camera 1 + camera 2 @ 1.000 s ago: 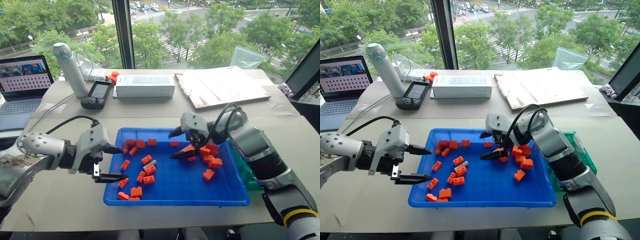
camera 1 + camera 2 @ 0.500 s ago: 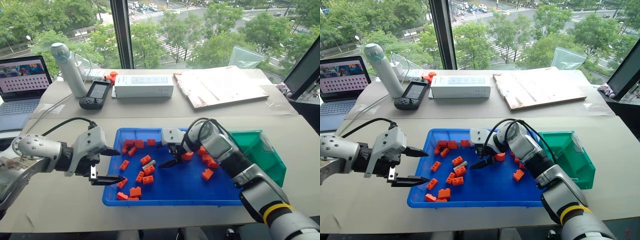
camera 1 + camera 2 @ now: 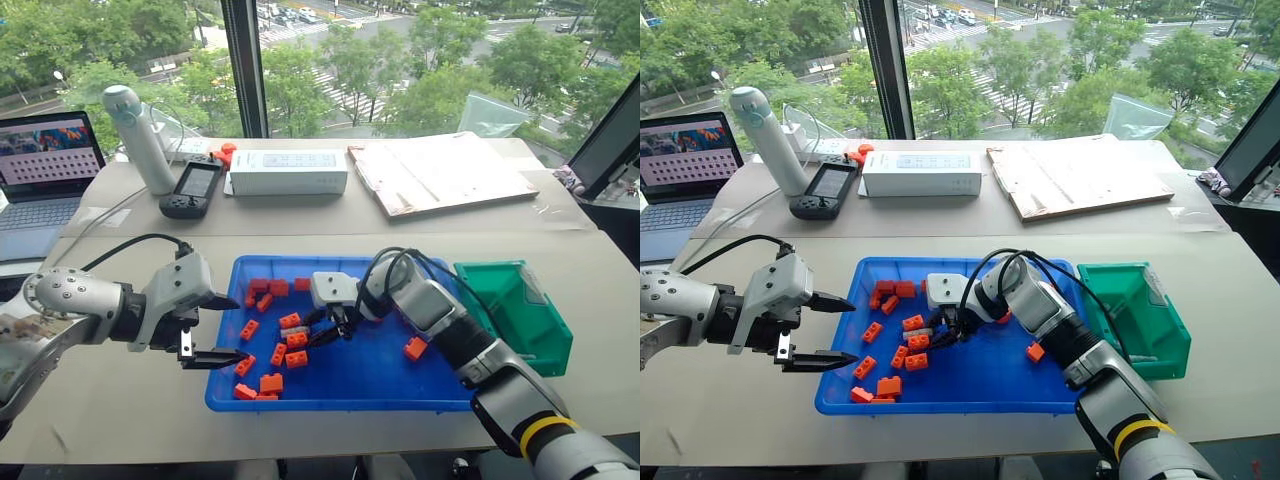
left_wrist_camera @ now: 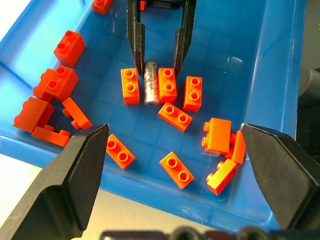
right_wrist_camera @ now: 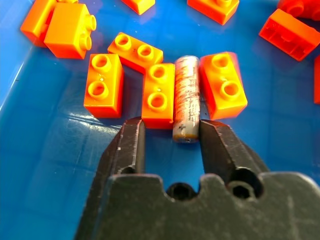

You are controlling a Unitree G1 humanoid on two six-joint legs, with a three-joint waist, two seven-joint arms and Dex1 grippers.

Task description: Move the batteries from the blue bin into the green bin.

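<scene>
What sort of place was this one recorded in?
Probably an upper-floor office or lab: a work table by a big window over treetops and a street, with a laptop and a white box on it.

Lots of small orange bricks (image 3: 297,339) lie about in little groups. Behind them, on the table (image 3: 330,222), a long white box (image 3: 288,171) lies flat. Next to it is a black handheld device (image 3: 192,190), and beside that a tall white bottle (image 3: 141,139) leans. A few small red things (image 3: 226,152) sit behind the box. A laptop (image 3: 44,172) stands open, its screen lit. A flat board with papers (image 3: 440,172) lies by the window (image 3: 330,60). Green trees (image 3: 420,80) show outside.
</scene>
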